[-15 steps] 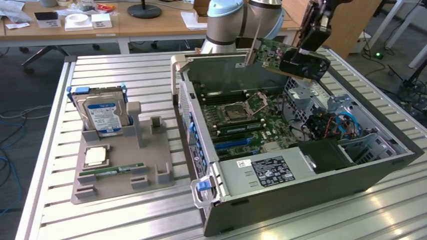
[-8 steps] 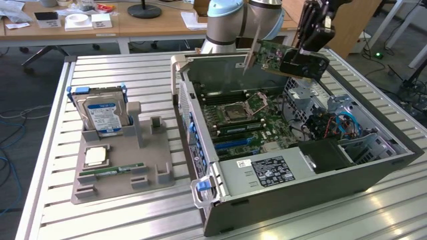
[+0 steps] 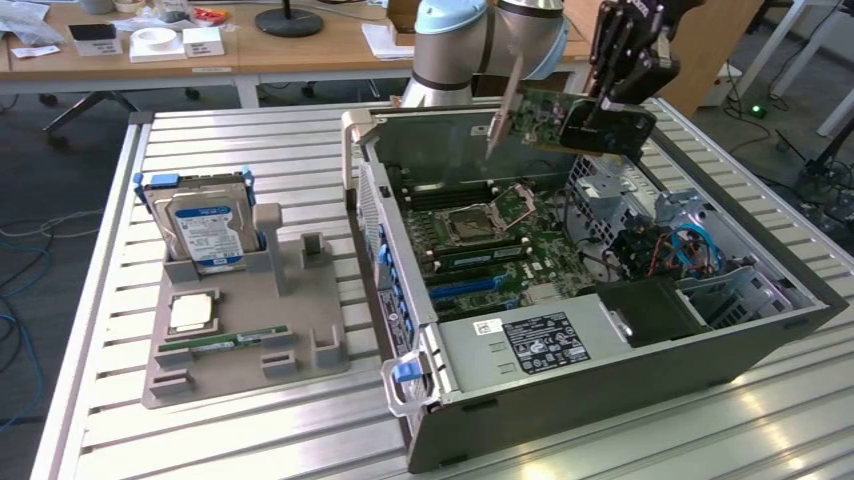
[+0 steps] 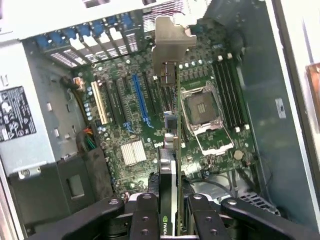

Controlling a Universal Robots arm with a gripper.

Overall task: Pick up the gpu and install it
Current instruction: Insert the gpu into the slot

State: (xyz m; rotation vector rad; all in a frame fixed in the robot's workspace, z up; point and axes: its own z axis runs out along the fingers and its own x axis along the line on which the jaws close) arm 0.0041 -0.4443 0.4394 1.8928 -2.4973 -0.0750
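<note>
The gpu (image 3: 554, 112), a green circuit card with a dark cooler and a slim metal bracket (image 3: 501, 112) at one end, hangs in the air above the back part of the open computer case (image 3: 747, 335). My gripper (image 3: 603, 98) is shut on its cooler end. In the wrist view the gpu (image 4: 172, 150) runs edge-on away from my gripper (image 4: 172, 217), clamped between the black fingers (image 4: 145, 215), with its bracket (image 4: 170, 45) at the far end. Below it lies the motherboard with a blue expansion slot (image 4: 140, 100) and the open processor socket (image 4: 202, 107).
A grey holder (image 3: 234, 365) on the slatted table at the exterior view's left carries a hard drive (image 3: 207, 225), a processor (image 3: 194, 312) and a memory stick (image 3: 234, 340). Inside the case are the power supply (image 3: 534, 340) and a drive bay with cables (image 3: 667, 250).
</note>
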